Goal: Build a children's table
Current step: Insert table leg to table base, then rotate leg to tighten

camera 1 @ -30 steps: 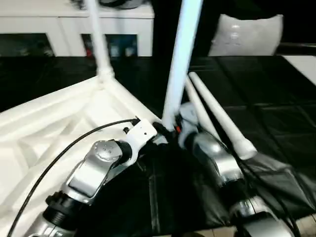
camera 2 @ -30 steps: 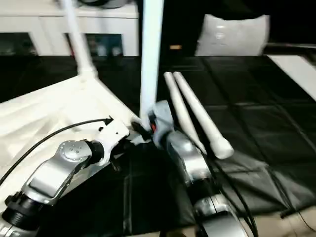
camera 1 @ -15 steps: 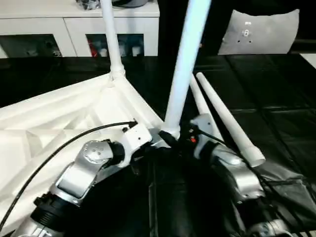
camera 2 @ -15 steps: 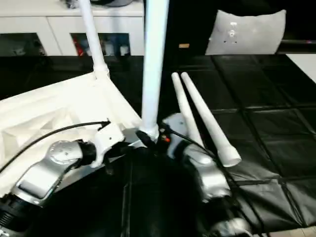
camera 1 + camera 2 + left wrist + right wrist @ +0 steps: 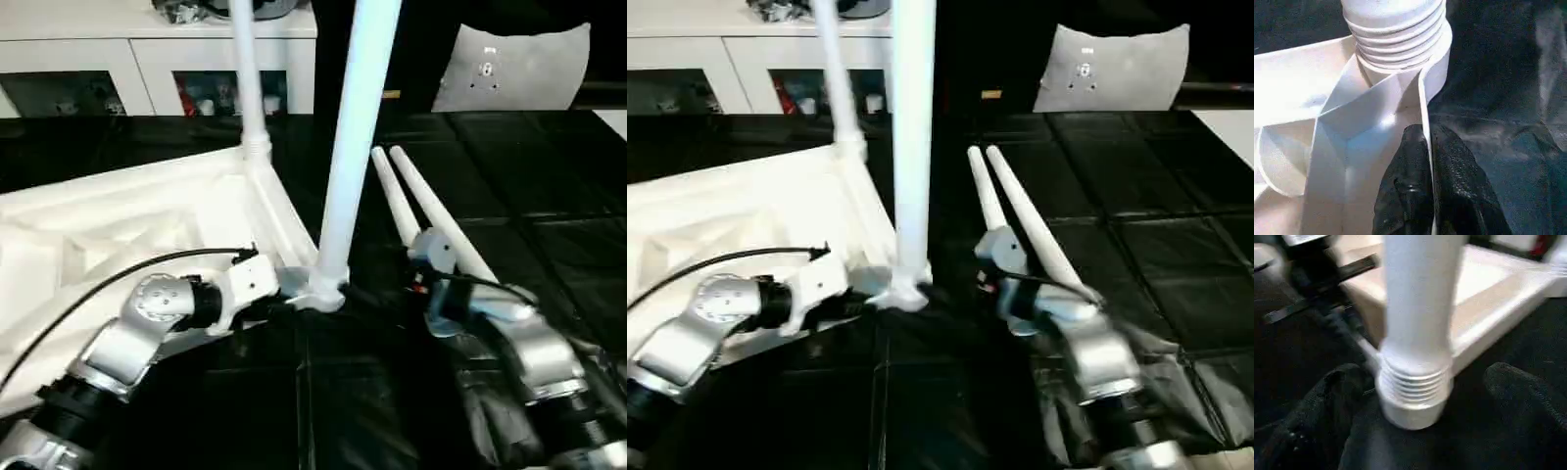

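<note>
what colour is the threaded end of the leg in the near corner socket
White, like the rest of the leg; clearest in the right wrist view.

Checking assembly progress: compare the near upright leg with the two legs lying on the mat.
The near upright leg stands in a corner socket of the table top, threads still showing; the loose legs lie flat, side by side, on the black mat, unattached. All are white, round, tapered.

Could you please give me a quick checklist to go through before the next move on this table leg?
1. Left gripper shut on the top's rim: ok.
2. Near leg upright in its corner socket: ok.
3. Leg screwed fully home: not ok, threads show above the socket.
4. Right gripper fingers off the leg, open either side: ok.
5. Far leg standing in its corner: ok.
6. Two spare legs lying beside the right arm: ok.
</note>
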You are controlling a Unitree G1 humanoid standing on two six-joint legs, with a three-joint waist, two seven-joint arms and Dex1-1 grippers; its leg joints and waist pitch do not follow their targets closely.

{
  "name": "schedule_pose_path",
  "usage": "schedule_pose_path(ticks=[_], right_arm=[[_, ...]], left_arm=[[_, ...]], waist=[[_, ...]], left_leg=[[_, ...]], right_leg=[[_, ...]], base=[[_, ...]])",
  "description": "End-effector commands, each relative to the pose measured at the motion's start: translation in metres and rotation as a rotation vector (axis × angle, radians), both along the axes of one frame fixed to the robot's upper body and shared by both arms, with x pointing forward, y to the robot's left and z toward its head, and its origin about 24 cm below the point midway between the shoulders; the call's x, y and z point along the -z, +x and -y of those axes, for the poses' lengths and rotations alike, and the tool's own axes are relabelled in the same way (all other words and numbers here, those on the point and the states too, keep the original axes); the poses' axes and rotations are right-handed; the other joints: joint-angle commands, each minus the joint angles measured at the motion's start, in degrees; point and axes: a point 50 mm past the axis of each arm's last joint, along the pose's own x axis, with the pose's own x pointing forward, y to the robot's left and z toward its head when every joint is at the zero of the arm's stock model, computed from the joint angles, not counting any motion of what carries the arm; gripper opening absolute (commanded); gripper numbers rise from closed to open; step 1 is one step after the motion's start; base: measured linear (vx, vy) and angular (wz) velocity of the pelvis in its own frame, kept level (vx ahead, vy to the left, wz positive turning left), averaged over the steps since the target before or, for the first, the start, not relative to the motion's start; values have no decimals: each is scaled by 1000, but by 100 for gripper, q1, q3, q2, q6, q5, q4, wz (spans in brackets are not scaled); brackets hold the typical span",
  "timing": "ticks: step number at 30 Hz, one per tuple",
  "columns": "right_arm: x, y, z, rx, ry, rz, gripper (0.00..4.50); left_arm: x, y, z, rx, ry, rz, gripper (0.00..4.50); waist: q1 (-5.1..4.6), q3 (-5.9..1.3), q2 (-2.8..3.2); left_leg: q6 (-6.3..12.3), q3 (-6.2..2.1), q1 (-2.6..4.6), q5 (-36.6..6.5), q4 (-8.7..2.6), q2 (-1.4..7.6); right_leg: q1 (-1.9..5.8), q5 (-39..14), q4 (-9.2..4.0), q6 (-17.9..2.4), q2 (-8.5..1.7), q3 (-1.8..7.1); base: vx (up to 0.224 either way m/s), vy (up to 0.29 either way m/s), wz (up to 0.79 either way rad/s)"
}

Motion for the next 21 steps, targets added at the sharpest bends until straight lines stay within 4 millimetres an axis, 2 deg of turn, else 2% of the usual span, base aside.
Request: schedule_pose_path(ticks=[1, 4, 6, 7, 8, 9, 10, 13, 16, 17, 19, 20, 21], right_arm=[[3, -2, -7, -100, -31, -30, 445], [5, 0, -7, -110, -42, -35, 445], [5, 2, -9, -116, -43, -36, 419], [5, 3, -10, -124, -39, -38, 419], [5, 3, -10, -124, -39, -38, 419], [5, 3, -11, -131, -39, -36, 407], [5, 4, -12, -140, -38, -39, 394], [6, 3, -14, -171, -37, -49, 362], [6, 1, -14, -186, -33, -52, 340], [7, 1, -15, -191, -32, -53, 332], [7, 0, -15, -195, -31, -54, 325], [7, 0, -15, -197, -31, -54, 301], [9, -2, -16, -204, -31, -57, 295]], left_arm=[[20, -16, 9, 148, 85, -97, 0], [20, -17, 11, 180, 86, -98, 0], [19, -19, 12, 213, 89, -101, 0], [19, -20, 13, 233, 93, -105, 0], [19, -20, 13, 233, 93, -105, 0], [19, -21, 13, 246, 96, -107, 0], [18, -22, 14, 267, 101, -108, 0], [19, -23, 14, 294, 107, -109, 0], [19, -23, 14, 299, 109, -109, 0], [20, -23, 13, 300, 112, -109, 0], [20, -22, 13, 301, 115, -108, 0], [20, -22, 13, 302, 116, -108, 0], [21, -21, 12, 303, 123, -107, 0]], waist=[[4, -393, -37], [53, -391, -27], [81, -389, -37], [95, -388, -61], [104, -379, -46], [109, -379, -45], [117, -386, -77], [130, -398, -69], [137, -415, -64], [143, -434, -46], [141, -436, -58], [143, -445, -65], [151, -460, -53]], left_leg=[[485, -10, -6, -779, -271, 195], [408, -13, 24, -892, -271, 214], [346, -10, 38, -987, -272, 218], [307, -10, 39, -1047, -274, 220], [268, -20, 34, -1110, -283, 223], [235, -22, 41, -1178, -282, 221], [217, -23, 38, -1230, -282, 217], [190, -30, 38, -1250, -280, 216], [174, -31, 36, -1184, -277, 221], [174, -34, 41, -1172, -270, 220], [165, -32, 34, -1156, -270, 218], [165, -31, 35, -1130, -266, 214], [163, -31, 37, -1106, -259, 212]], right_leg=[[310, -967, -291, -1238, -409, 263], [282, -1195, -299, -1265, -417, 266], [267, -1311, -297, -1259, -420, 269], [267, -1407, -305, -1221, -420, 270], [267, -1526, -303, -1177, -431, 273], [257, -1629, -313, -1136, -431, 275], [265, -1743, -322, -1088, -431, 273], [263, -1868, -328, -1025, -443, 276], [263, -1672, -303, -1045, -429, 274], [270, -1550, -288, -1079, -424, 270], [276, -1479, -284, -1097, -421, 267], [280, -1396, -274, -1114, -417, 265], [289, -1321, -262, -1141, -419, 264]], base=[[0, 0, 0], [0, 0, 0], [0, 0, 0], [0, 0, 0], [0, 0, 0], [0, 0, 0], [0, 0, 0], [0, 0, 0], [0, 0, 0], [0, 0, 0], [0, 0, 0], [0, 0, 0], [0, 0, 0]])
